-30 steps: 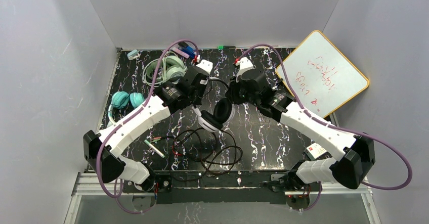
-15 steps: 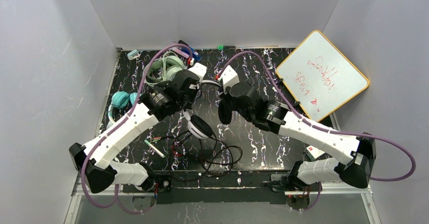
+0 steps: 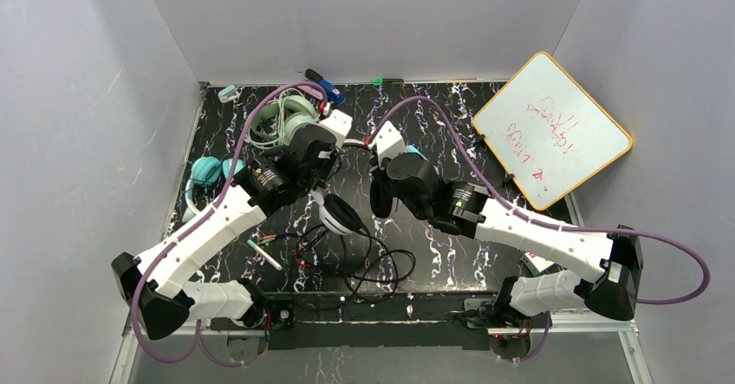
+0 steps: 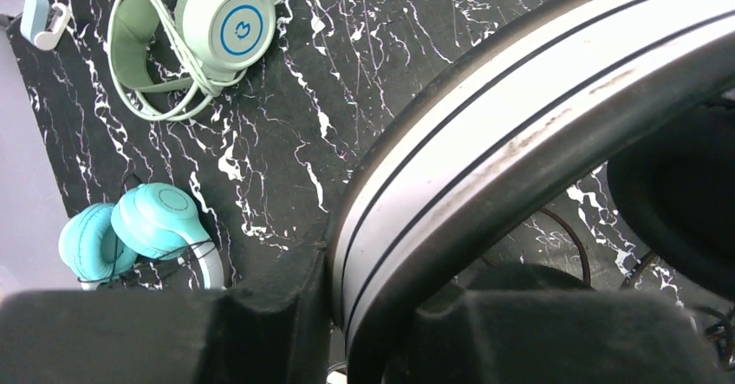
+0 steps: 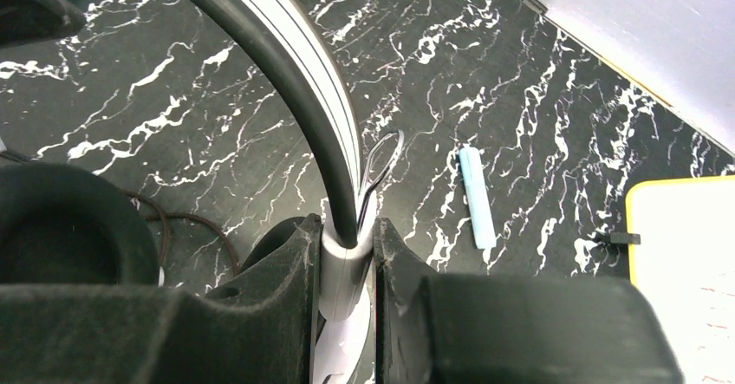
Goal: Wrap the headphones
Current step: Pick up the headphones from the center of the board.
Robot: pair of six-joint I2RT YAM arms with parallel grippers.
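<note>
The black-and-white headphones [image 3: 340,215] hang above the middle of the table, held by both arms. My left gripper [image 3: 332,164] is shut on the striped headband [image 4: 520,115], which fills the gap between its pads. My right gripper [image 3: 382,172] is shut on the white end piece of the band [image 5: 345,271], with the black ear cup [image 5: 61,228] just to its left. The thin black cable [image 3: 364,263] trails in loose loops on the table near the front edge. The mint-green headphones [image 3: 290,115] lie at the back left and the teal headphones [image 3: 208,172] at the left edge.
A whiteboard [image 3: 550,128] leans at the right. A pale blue stick [image 5: 477,198] lies right of centre. A white pen-like item [image 3: 263,252] lies front left. Small blue clutter [image 3: 329,94] and a pale clip [image 3: 228,94] sit along the back wall.
Both arms have shifted left with the headphones; the ear cups swung left and nearer the front. My left gripper opened a little on the band.
</note>
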